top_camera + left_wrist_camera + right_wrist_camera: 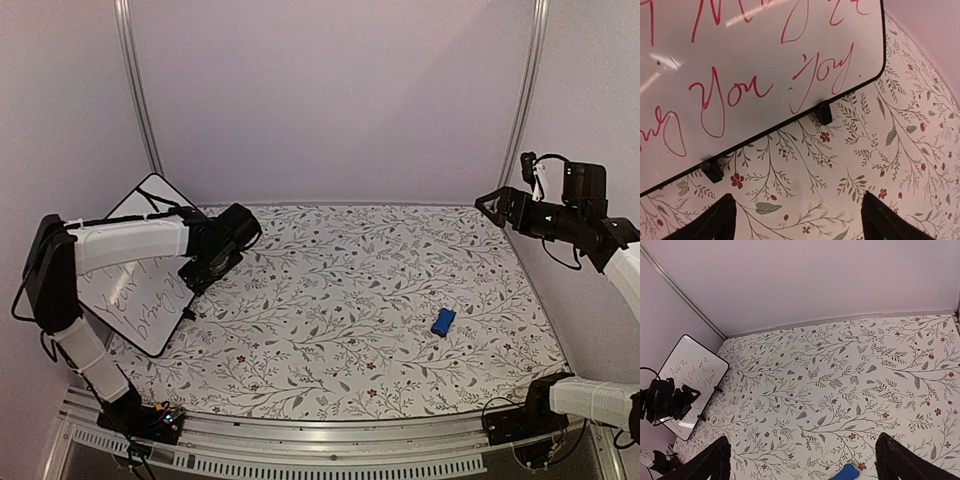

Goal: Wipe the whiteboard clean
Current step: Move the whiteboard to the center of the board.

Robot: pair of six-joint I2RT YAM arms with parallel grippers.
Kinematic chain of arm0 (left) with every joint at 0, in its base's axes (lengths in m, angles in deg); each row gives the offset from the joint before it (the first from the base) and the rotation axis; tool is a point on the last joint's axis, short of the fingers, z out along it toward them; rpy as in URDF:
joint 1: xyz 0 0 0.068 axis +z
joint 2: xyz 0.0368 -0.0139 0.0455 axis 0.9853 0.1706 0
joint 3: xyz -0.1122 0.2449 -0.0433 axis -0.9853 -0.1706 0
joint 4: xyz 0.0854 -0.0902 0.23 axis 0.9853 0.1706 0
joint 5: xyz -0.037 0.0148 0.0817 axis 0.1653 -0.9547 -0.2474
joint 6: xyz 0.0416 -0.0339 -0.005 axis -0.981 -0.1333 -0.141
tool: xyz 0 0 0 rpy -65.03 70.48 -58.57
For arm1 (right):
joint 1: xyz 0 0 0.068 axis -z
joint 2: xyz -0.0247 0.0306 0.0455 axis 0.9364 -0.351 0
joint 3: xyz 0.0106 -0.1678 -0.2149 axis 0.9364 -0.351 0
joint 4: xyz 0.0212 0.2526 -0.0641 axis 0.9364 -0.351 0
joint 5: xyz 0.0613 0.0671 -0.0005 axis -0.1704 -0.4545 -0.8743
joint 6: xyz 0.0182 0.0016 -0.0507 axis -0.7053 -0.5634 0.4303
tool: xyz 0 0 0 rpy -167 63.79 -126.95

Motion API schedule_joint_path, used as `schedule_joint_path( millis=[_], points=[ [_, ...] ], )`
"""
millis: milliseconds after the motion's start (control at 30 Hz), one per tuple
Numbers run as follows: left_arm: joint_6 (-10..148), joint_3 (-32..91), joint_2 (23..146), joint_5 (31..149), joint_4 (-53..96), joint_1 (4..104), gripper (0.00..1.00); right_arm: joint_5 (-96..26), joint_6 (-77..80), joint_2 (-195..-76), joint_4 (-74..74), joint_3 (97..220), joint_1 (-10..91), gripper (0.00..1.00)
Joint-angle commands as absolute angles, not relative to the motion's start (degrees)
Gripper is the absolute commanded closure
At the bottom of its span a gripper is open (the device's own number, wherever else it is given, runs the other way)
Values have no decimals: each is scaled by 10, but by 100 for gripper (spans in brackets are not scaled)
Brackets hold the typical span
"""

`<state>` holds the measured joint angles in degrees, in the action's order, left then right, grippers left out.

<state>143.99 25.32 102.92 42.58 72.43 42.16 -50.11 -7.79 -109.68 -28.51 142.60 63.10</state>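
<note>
The whiteboard (pixel 140 305), covered in red handwriting, stands tilted on its two black feet (pixel 824 112) at the left edge of the floral table (pixel 350 260). The left gripper (pixel 797 220) hovers before it, fingers spread and empty. The right gripper (pixel 801 460) hangs spread above the far right corner, with a blue eraser (pixel 443 321) lying near the right edge.

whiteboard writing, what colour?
Red. It shows best in the left wrist view, handwritten across the whiteboard.
</note>
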Motion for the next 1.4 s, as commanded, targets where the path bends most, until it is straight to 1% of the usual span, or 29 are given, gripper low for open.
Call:
schedule_joint_path(
  millis=[0,200,333,533,667,833,1100,1200,1367],
  points=[
    [1508,302,1104,377,753,425,17,-534,-94,-1097,-263,1423,630,1],
    [1500,382,1228,373,767,449,24,-527,-97,-1094,-264,1422,626,1],
    [1485,407,1268,380,749,470,26,-528,-97,-1089,-267,1418,624,1],
    [1425,409,1302,430,671,511,27,-531,-99,-1086,-264,1406,621,1],
    [1411,436,1330,414,668,513,28,-535,-101,-1088,-260,1404,619,1],
    [1419,449,1354,410,666,518,38,-536,-104,-1091,-260,1404,616,1],
    [1421,465,1372,397,660,521,45,-539,-105,-1097,-253,1397,610,1],
    [1421,475,1380,393,667,521,50,-540,-106,-1100,-252,1398,606,1],
    [1428,474,1382,387,668,521,54,-538,-104,-1102,-250,1399,604,1]
  ],
)
